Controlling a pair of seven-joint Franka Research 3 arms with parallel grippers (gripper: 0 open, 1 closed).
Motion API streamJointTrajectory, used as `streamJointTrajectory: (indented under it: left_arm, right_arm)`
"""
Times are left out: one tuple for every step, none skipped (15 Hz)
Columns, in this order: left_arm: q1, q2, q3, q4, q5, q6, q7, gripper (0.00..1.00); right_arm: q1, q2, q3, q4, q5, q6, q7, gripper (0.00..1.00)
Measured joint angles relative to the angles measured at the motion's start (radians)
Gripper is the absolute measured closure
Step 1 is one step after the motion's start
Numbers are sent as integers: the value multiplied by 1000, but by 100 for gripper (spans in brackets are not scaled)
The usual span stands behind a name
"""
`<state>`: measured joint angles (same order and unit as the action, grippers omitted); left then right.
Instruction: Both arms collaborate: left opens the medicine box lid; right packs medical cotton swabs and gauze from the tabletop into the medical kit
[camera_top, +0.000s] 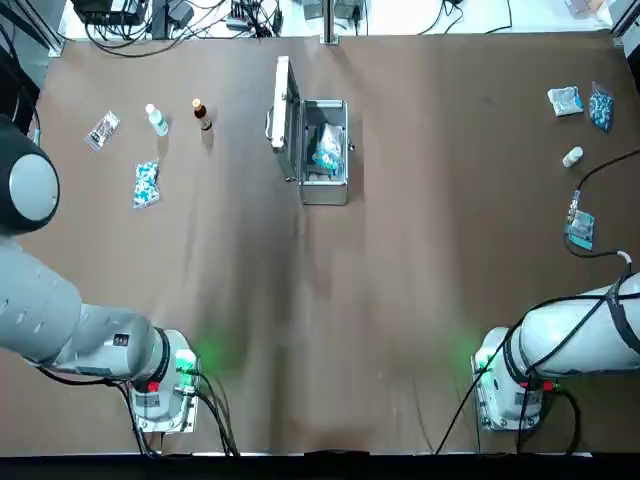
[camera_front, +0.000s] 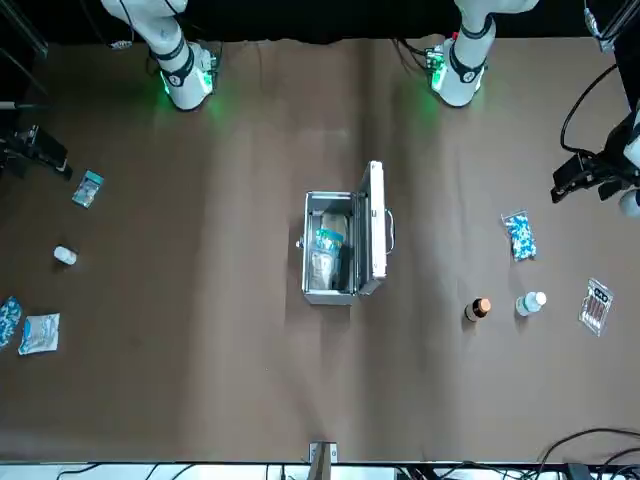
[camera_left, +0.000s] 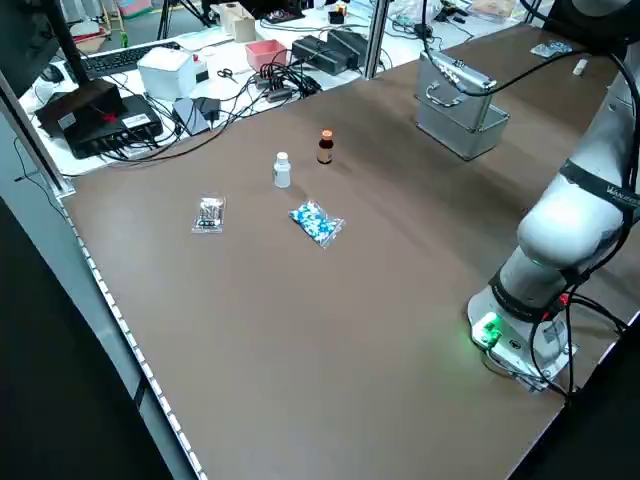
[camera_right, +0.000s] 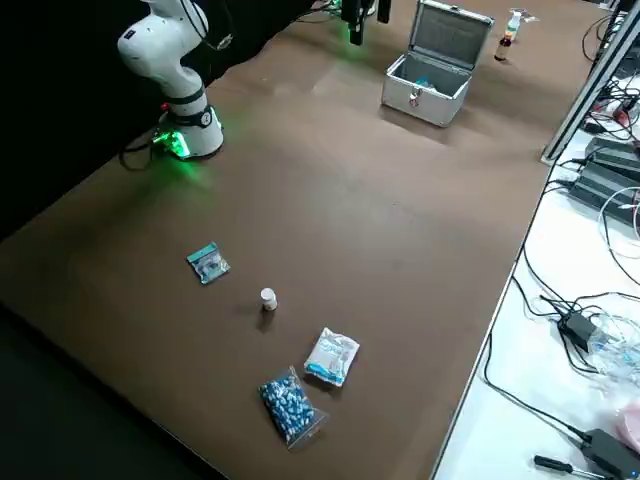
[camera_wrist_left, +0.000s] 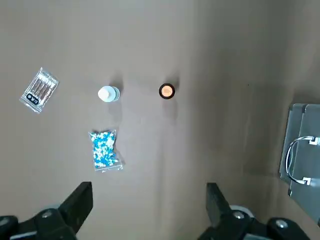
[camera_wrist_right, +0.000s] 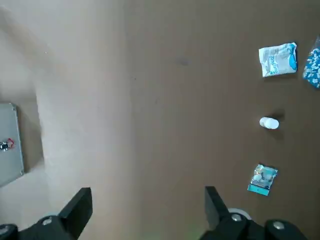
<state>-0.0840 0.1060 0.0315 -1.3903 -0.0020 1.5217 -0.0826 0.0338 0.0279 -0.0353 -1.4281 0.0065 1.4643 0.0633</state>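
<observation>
**Medical kit open mid-bench; both grippers open and holding nothing**

Left to right, as in the top view. Left gripper (camera_front: 598, 178): above the left side of the bench (camera_top: 400, 280), fingers wide apart, empty. Under its wrist camera: a clear sachet with thin white sticks inside (camera_top: 102, 130), lying flat; to its right, a white-capped bottle (camera_top: 156, 119), then an amber bottle (camera_top: 202, 114), both upright. A blue-and-white dotted pouch (camera_top: 146, 184) lies nearer the robot than the bottles.

Centre, toward the far edge: medical kit (camera_top: 325, 192) with the medicine box lid (camera_top: 286, 120) raised on its hinge at the kit's left side. Inside lies a clear packet with teal-blue print (camera_front: 326, 252); cannot tell whether this is the medical cotton swabs.

Right side: teal-topped clear packet (camera_top: 580, 230) flat on the bench; small white bottle (camera_top: 572, 157) upright, farther from the robot. Beyond that, a white packet with blue print (camera_top: 565, 101), flat; possibly the gauze, identity not certain. Just to its right, a clear bag of blue-and-white pieces (camera_top: 601, 108).

Right gripper (camera_front: 38, 152): above the right side of the bench, near the teal-topped clear packet, fingers wide apart, empty.
</observation>
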Motion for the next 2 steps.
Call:
streamJointTrajectory:
  left_arm:
    - [0, 0, 0, 0, 0, 0, 0, 0]
    - [0, 0, 0, 0, 0, 0, 0, 0]
  right_arm:
    - [-4, 0, -1, 0, 0, -5, -20, 1]
    - [-9, 0, -1, -1, 0, -11, -49, 1]
